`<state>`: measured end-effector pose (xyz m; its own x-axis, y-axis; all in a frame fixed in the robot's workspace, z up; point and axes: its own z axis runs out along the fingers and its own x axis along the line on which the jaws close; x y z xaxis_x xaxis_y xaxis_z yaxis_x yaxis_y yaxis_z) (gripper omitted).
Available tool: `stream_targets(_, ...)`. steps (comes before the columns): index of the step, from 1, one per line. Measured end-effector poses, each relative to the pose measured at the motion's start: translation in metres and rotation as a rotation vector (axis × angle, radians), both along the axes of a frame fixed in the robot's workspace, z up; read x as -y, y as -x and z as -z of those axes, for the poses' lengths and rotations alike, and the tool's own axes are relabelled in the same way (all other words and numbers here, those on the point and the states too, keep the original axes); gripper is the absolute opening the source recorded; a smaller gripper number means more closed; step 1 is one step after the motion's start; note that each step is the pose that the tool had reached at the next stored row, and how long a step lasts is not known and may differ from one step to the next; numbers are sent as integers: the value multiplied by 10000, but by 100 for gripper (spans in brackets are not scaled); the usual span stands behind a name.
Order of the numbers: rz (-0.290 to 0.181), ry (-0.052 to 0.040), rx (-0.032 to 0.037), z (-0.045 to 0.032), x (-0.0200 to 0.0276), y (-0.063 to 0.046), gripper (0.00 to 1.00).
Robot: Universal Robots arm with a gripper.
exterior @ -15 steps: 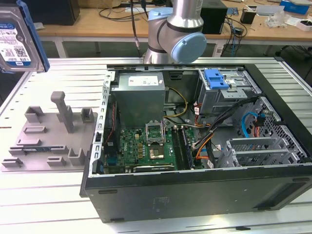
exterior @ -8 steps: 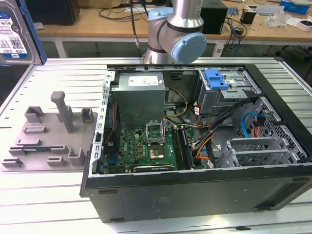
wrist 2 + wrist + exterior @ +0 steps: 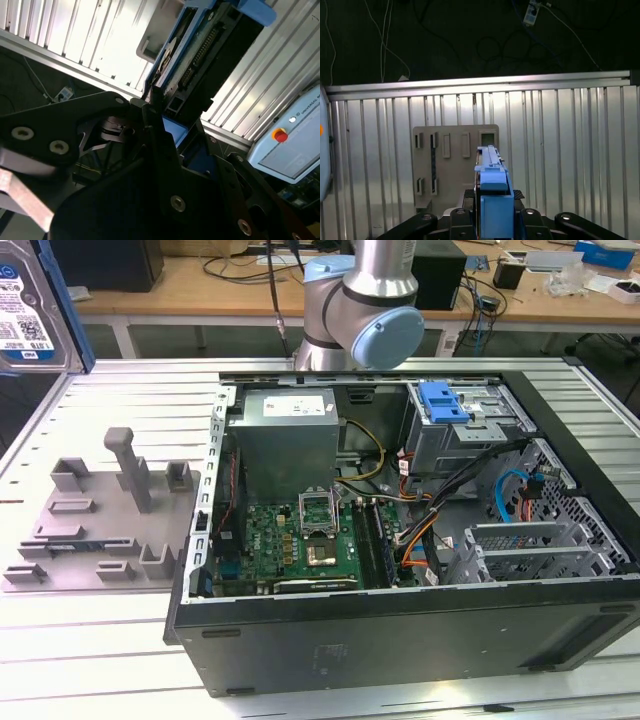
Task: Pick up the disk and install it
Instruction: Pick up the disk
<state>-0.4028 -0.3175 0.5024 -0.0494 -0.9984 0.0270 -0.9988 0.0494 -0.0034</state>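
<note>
The disk (image 3: 25, 310) hangs high at the exterior view's left, its white-and-blue label facing the camera and a blue carrier around its edge. In the first wrist view the disk (image 3: 492, 187) stands edge-on above the grey fixture tray (image 3: 455, 160), and my gripper (image 3: 492, 202) is shut on it from both sides. The second wrist view shows the connector end of the disk (image 3: 200, 55) rising out of the black fingers (image 3: 150, 117). The grey fixture tray (image 3: 100, 510) with its upright posts lies on the slatted table beside the open computer case (image 3: 400, 540).
The arm's base (image 3: 360, 300) stands behind the case. A blue ribbed bracket (image 3: 445, 400) sits on the drive bay at the case's far right. Cables, motherboard and power supply fill the case. A pendant with a red button (image 3: 280, 135) lies at the table's edge.
</note>
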Motion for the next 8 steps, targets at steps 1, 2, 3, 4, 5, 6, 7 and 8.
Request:
stream_targets(1,-2,0,0,-5,26,-6,37)
stream_targets(2,-2,-1,0,-9,52,-13,37)
stream_targets(3,-3,-1,0,-15,96,-29,37)
stream_targets(4,-4,-1,1,-17,122,-46,37)
stream_targets(5,-5,0,0,-20,164,-83,37)
stream_targets(6,-3,0,0,-22,189,-108,37)
stream_targets(7,-3,0,-1,-23,215,-135,37)
stream_targets(8,-6,0,-3,-25,262,-184,37)
